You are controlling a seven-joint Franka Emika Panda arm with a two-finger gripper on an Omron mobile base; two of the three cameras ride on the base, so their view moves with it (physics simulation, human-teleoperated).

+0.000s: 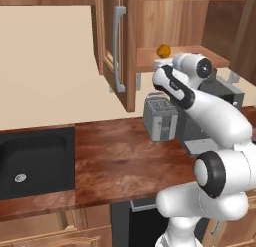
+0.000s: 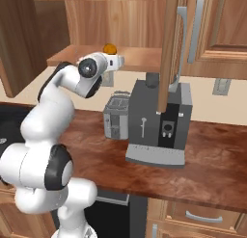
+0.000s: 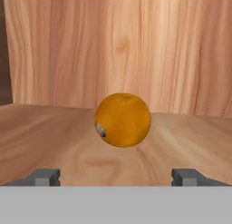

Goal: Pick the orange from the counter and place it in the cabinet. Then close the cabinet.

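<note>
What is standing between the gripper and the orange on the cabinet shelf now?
Nothing visible. In the hand view the orange sits on the bare shelf straight ahead of the open gripper, with only wood grain between them. The fingertips are apart and not touching it.
</note>
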